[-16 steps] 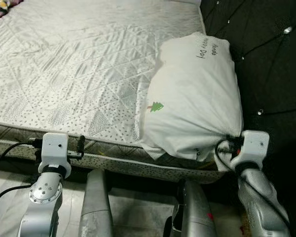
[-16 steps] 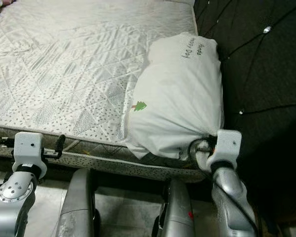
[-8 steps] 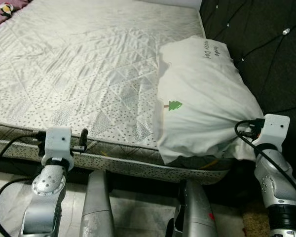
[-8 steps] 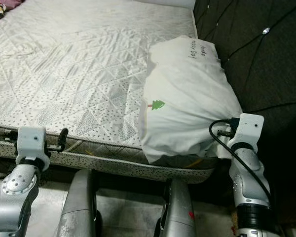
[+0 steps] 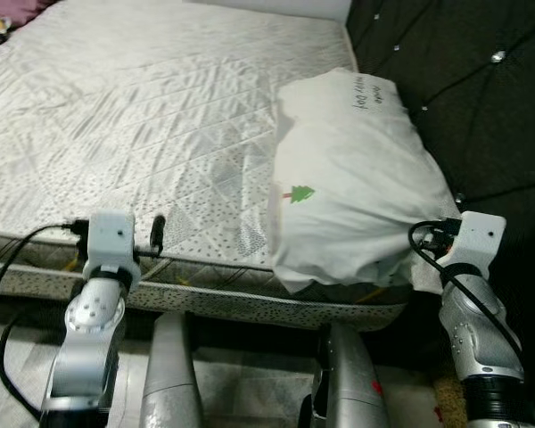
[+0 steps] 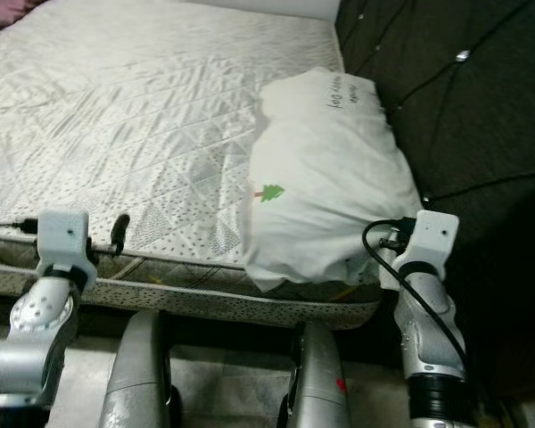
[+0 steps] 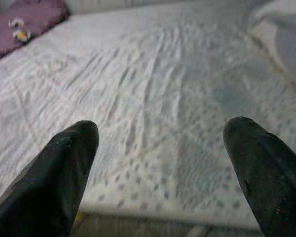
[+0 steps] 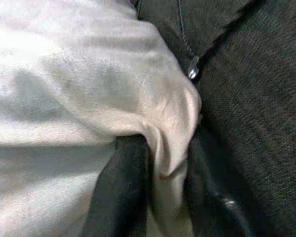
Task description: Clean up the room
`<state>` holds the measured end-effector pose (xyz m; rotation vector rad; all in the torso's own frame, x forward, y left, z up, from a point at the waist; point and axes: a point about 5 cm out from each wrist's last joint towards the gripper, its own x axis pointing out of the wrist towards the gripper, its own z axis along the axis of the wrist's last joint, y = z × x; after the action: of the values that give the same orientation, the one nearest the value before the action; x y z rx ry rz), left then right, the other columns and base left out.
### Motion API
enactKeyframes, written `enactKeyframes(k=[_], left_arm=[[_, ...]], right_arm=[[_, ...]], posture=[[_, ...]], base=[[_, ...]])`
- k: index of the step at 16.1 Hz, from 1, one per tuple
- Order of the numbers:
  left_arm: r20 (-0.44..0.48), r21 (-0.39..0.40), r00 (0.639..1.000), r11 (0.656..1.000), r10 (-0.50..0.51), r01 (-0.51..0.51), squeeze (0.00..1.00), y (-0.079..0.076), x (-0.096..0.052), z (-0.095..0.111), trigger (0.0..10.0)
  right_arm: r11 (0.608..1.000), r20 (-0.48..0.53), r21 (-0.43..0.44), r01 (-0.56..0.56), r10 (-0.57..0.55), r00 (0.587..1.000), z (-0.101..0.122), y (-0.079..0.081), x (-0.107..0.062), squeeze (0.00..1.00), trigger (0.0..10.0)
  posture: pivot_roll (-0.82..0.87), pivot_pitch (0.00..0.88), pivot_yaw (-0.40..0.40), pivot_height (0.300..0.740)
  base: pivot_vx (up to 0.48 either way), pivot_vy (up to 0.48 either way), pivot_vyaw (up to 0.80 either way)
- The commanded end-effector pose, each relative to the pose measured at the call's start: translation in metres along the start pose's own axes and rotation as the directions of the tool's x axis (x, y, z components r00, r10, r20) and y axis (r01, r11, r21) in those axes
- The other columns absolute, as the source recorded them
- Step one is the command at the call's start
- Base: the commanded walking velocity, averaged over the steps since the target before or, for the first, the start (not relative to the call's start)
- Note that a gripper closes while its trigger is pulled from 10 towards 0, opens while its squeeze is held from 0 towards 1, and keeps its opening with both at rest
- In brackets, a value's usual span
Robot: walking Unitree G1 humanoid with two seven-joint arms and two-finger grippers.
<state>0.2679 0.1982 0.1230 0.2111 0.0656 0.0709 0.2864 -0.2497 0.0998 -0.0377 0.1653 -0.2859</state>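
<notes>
Right gripper (image 8: 163,197) pinched closed on a fold at the near corner of the white pillow (image 5: 352,187), cloth bunched between the two black fingers (image 8: 121,187). Pillow lies along the mattress's (image 5: 143,116) right edge, against the dark tufted headboard (image 5: 481,107), its near end overhanging the mattress's front edge. Small green tree print on its side, handwriting on the far end. Left gripper (image 7: 160,168) hovers at the mattress's front edge, well apart from the pillow, fingers spread wide, nothing between them. Purple cushion (image 7: 27,24) with a small toy at the mattress's far left corner.
</notes>
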Motion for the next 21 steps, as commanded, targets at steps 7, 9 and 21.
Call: enactKeyframes(k=[7, 9, 21], left_arm=[[0.091, -0.062, 0.994, 0.996, -0.062, 0.067, 0.00, -0.018, 0.014, 0.019, 10.0], [0.083, -0.073, 0.994, 0.995, -0.064, 0.070, 0.00, -0.021, 0.012, 0.012, 10.0], [0.099, -0.170, 0.992, 0.981, -0.079, 0.095, 0.00, -0.032, 0.010, 0.001, 10.0]], right_arm=[[0.971, 0.172, -0.170, -0.170, 0.200, 0.965, 0.031, 0.042, -0.006, 1.00, 10.0], [0.941, 0.181, -0.230, -0.247, 0.291, 0.939, 0.024, 0.063, -0.023, 1.00, 10.0], [0.965, 0.284, -0.010, -0.264, 0.256, 0.924, 0.035, 0.080, -0.027, 0.00, 10.0]], posture=[[0.01, 0.000, -0.029, 0.537], [0.00, 0.000, -0.020, 0.537], [-0.02, 0.000, -0.050, 0.607]], base=[[0.000, 0.000, 0.00], [0.000, 0.000, 0.00], [0.000, 0.000, 0.00]])
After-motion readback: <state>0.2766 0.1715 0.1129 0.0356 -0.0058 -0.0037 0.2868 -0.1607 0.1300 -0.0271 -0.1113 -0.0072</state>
